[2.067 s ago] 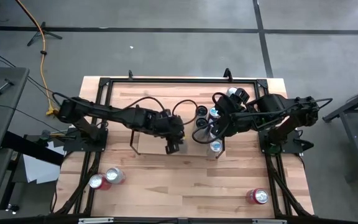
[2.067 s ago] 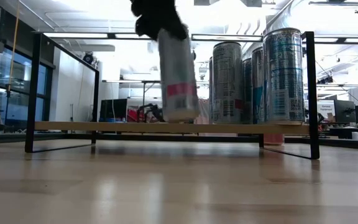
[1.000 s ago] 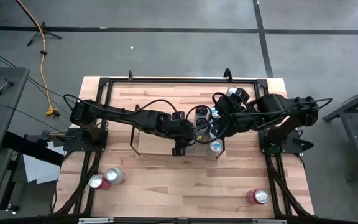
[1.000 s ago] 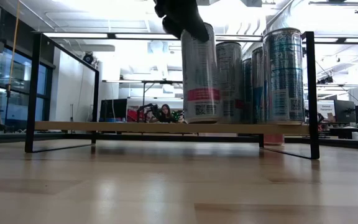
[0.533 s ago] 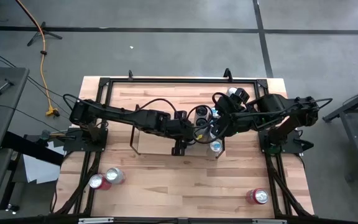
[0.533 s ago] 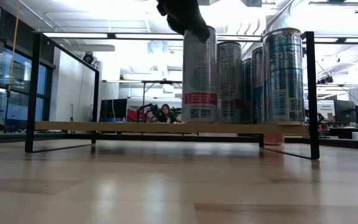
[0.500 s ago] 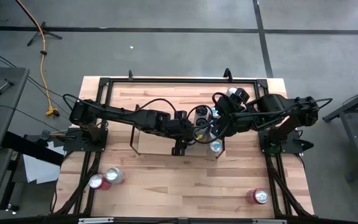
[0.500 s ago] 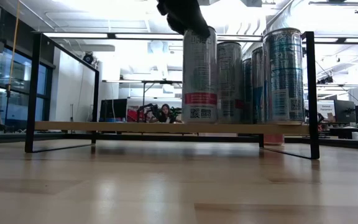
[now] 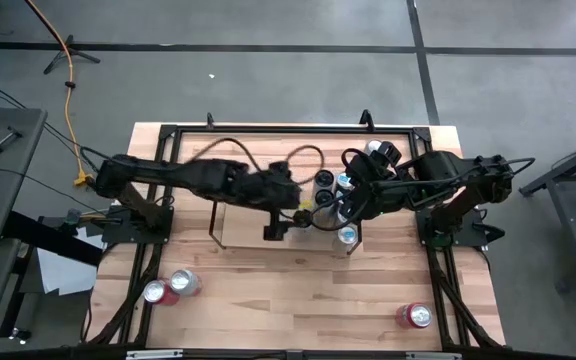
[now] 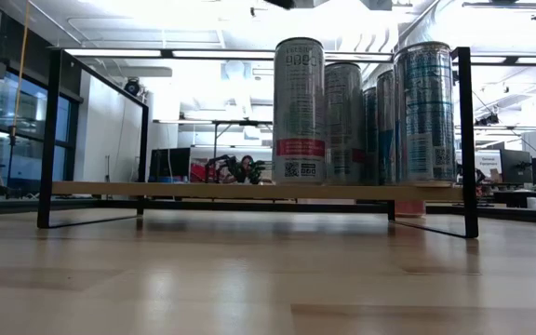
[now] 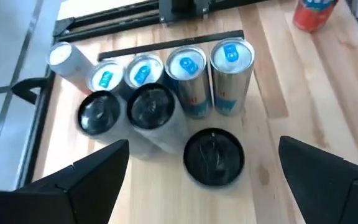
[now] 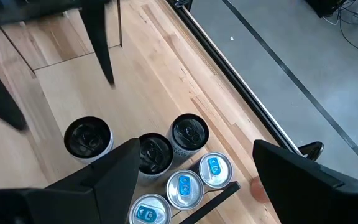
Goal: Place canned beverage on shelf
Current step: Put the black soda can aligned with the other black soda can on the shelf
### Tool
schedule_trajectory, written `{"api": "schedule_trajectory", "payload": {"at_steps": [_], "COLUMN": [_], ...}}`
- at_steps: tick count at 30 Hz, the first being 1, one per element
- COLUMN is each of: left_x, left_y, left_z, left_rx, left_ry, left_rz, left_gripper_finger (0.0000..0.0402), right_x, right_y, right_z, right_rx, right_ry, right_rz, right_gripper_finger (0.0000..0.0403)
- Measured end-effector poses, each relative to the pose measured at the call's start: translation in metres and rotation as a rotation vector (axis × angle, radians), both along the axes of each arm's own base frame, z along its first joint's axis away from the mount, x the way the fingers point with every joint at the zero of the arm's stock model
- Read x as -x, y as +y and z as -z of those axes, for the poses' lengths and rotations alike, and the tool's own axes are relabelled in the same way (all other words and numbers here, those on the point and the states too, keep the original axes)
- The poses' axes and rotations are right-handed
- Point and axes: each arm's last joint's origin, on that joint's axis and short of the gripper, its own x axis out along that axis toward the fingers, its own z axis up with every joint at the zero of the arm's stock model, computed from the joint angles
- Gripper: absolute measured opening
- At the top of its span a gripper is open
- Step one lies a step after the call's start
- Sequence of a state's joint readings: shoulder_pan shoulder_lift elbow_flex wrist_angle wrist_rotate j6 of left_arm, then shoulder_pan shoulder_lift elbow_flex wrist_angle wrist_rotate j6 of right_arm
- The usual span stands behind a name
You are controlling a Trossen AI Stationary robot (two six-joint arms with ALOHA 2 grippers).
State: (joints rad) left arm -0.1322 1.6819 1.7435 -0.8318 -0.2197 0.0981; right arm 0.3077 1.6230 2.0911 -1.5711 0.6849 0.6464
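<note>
A wood-plank table [image 9: 268, 300] with black rails stands on a grey concrete floor, and the low view looks past it into a bright workshop. On the table sits the shelf [image 10: 175, 190], a low light-wood board with thin black wire frames at its short ends. A cluster of tall cans fills its right part; some have blue tops, some black.

The newly placed can [image 10: 299, 110] stands upright on the board at the left edge of that cluster, just beside its neighbour, with nothing touching it. In the left wrist view it is the black-topped can [image 11: 214, 155] nearest the camera, between and beyond the two dark fingers, which stand wide apart and empty. The left gripper [image 9: 290, 205] hangs above the shelf, just left of the cluster. The right gripper [image 9: 353, 205] hovers over the right end of the cluster, its fingers spread and holding nothing.

Three more cans lie on the near part of the table: a pair [image 9: 171, 286] at the near left and one [image 9: 414, 316] at the near right. The pair lies on the left arm's side and looks the likelier next pick for it; the single can is closer to the right arm.
</note>
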Motion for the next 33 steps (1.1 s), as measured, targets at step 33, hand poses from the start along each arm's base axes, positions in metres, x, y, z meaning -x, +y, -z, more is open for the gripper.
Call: {"api": "schedule_trajectory", "payload": {"at_steps": [33], "left_x": [0.054], "left_y": [-0.001], "left_z": [0.133], "left_rx": [0.262], "left_ry": [-0.218], "left_rz": [-0.067], "left_gripper_finger": [0.0232], "right_x": [0.0], "right_y": [0.0], "right_z": [0.0], "right_rx": [-0.018], "right_ry": [-0.014], "right_rz": [0.018], "right_gripper_finger": [0.0298]}}
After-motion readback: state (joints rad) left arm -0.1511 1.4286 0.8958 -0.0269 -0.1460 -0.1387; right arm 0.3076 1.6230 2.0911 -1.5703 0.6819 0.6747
